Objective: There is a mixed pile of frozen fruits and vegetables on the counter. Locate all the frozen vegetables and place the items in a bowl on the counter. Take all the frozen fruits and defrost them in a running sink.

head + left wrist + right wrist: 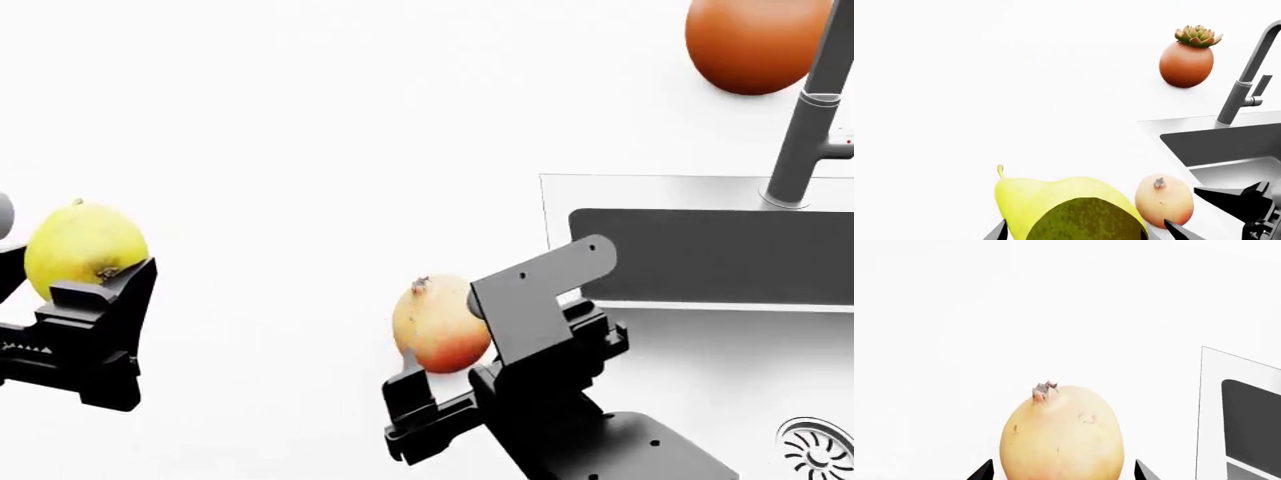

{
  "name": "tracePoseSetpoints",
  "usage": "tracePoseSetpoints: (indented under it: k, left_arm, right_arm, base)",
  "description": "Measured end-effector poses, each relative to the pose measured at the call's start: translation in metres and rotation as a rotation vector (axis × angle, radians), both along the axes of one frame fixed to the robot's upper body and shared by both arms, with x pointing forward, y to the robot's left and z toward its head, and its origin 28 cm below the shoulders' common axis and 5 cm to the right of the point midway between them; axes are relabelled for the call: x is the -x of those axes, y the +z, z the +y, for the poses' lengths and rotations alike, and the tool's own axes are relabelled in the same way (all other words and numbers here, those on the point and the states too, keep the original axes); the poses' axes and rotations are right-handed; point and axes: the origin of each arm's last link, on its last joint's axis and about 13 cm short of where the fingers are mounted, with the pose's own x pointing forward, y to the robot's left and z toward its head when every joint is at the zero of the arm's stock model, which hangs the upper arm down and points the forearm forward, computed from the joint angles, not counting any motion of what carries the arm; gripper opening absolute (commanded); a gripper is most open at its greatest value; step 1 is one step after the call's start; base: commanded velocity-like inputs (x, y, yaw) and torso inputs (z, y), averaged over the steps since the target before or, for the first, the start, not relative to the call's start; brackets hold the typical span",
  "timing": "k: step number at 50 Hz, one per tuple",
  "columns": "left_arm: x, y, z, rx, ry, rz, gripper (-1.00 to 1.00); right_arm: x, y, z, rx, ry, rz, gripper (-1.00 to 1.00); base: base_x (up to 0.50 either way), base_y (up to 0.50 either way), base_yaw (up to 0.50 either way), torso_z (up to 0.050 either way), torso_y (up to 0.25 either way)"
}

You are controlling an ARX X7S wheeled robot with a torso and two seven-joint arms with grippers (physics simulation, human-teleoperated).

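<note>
**Both fruits at the grippers, beside the sink**

The yellow pear-shaped fruit (83, 248) is seen lodged in the left gripper (80, 300), well to the left on the white counter (334, 120). In the left wrist view the pear (1067, 207) fills the space between the two dark finger tips, which appear on either side of it; the gripper is judged clamped on the pear.

The round yellow-to-red fruit (441, 325) with its small crown tip is located near the sink's front left corner, upright, crown uppermost. The right gripper (441, 395) is placed around it: in the right wrist view the fruit (1062, 435) sits between two finger tips that are spread to either side. Whether the fingers touch its skin cannot be told, and no contact with the counter can be confirmed either.

The sink (707, 255) is recorded to the right, its grey basin dark, with the slotted drain (817, 448) visible at the lower right. The faucet (807, 130) stands at its rear edge. Behind it, a round orange-brown pot (1185, 64) holding a succulent (1197, 36) is noted on the counter.
</note>
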Motion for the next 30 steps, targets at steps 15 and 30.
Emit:
tracePoseSetpoints:
  k: [15,30]
  left_arm:
    - [0.000,-0.001,0.000,-0.010,0.000,0.006,-1.00]
    - [0.000,-0.003,0.001,-0.015,-0.002,0.012,-1.00]
  right_arm:
    - [-0.015,-0.007,0.005,0.006,0.020,0.023,1.00]
    - [-0.020,-0.010,0.008,0.012,0.037,0.014,-1.00]
  base:
    - [0.00,0.00,0.00,0.000,0.000]
    - [0.00,0.00,0.00,0.000,0.000]
